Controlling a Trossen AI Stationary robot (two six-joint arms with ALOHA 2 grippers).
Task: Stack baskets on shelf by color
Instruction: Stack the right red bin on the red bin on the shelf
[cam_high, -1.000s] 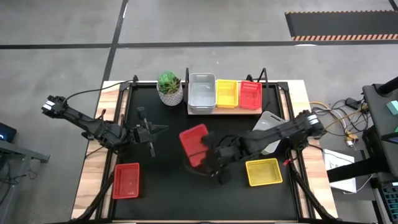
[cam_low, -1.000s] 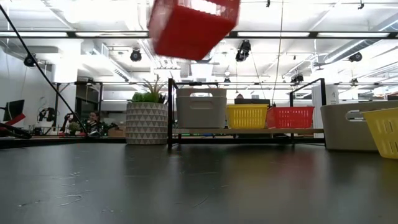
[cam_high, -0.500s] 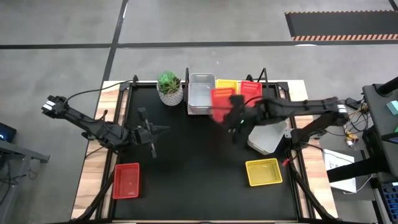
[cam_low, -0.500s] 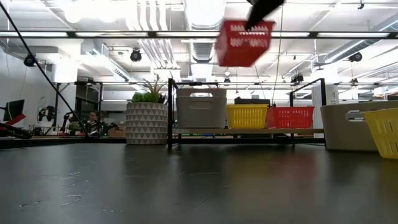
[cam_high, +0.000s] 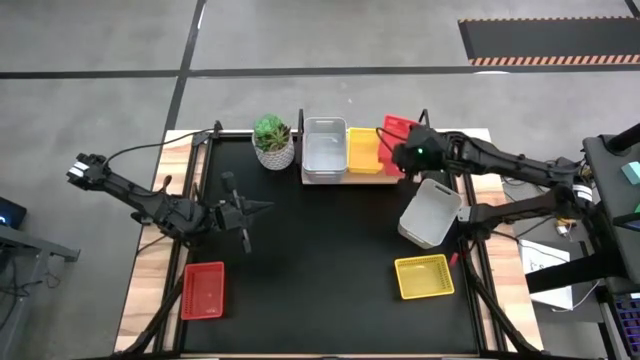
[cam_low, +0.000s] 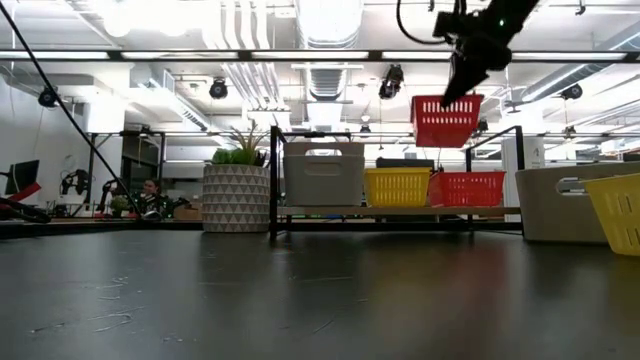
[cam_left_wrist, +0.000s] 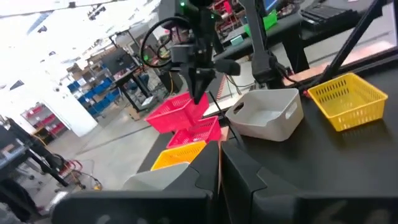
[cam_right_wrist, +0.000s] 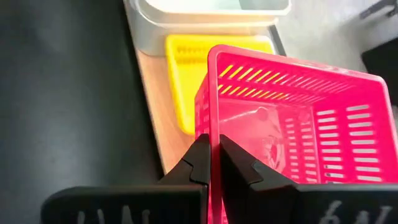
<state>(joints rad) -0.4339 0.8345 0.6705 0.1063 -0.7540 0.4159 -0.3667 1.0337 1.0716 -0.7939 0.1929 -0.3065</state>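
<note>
Table (cam_high: 300, 300): black mat carrying the shelf at its far edge, loose baskets nearer, both arms above.
Shelf (cam_high: 385, 177): wooden board at the far centre, black uprights at its ends. Left to right it holds a grey basket (cam_high: 324, 150), a yellow basket (cam_high: 362, 150) and a red basket (cam_low: 468, 187).
Loose baskets: a second grey basket (cam_high: 431, 212) tilted near the right edge; a second yellow basket (cam_high: 423, 277) at the near right; a second red basket (cam_high: 203, 290) at the near left.
Carried basket (cam_low: 445, 120): red, in the air above the right end of the shelf, over the red basket there, and tilted.
Handling (judgement): thin slotted plastic, so light and fairly stiff, though the walls probably flex under a hard squeeze. The smooth rim may slip in a pinch, and the basket swings about a one-sided hold. The upper rim of one wall is the practical place to grip. The tapered walls should let it nest inside its match.
Right gripper (cam_right_wrist: 210, 163): fingers drawn narrow, pinching one wall of the carried basket at its rim, one finger inside and one outside.
Left gripper (cam_high: 243, 210): waiting over the left of the mat, well apart from any basket; holds nothing. Fingers look nearly together in the left wrist view.
Plant pot (cam_high: 273, 143): just left of the shelf.
</note>
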